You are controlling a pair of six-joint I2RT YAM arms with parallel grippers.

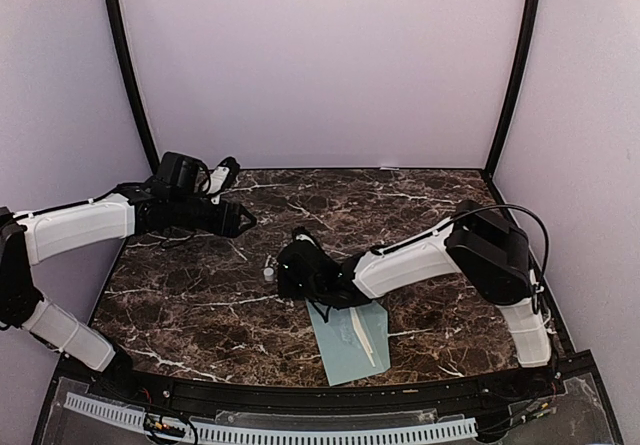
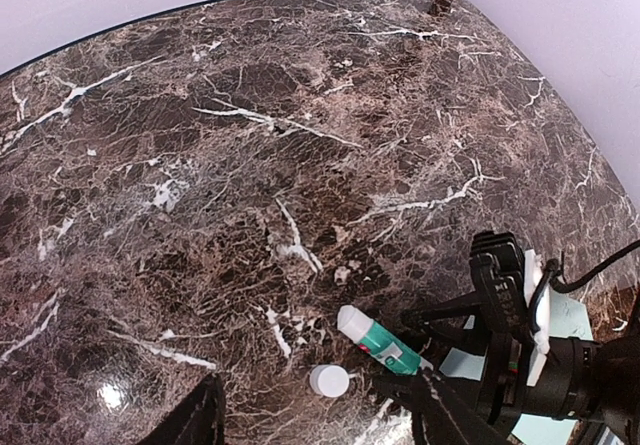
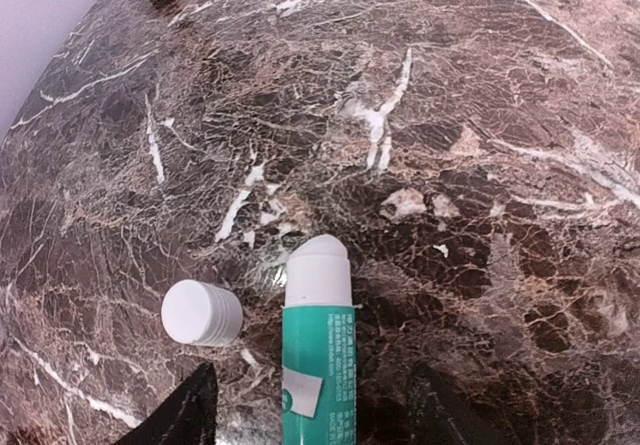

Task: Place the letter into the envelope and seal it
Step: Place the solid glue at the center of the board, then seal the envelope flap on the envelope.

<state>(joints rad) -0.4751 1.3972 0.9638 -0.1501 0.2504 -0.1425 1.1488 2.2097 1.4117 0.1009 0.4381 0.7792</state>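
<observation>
**While the glue stick lies uncapped, you cannot call the envelope sealed**

Although the letter is nowhere in view on its own, your envelope lies flat near the near edge of the desk, a little right of its middle. A thin white strip slants across it. That suggests the letter is inside, but you cannot confirm it from these views. You also cannot tell whether the flap is folded down and stuck.

Your right end effector is released. Its fingers stand spread on either side of the glue stick, which lies on the desk between them and seems to touch neither. The stick's bare white tip points toward the far edge, and the white cap stands just beside it. Your left end effector hangs released and empty over the left part of the desk, well apart from the envelope.

You appear to be late in the task. Insertion looks done, and the gluing step is in hand. What is probably left is pressing the flap shut.
</observation>
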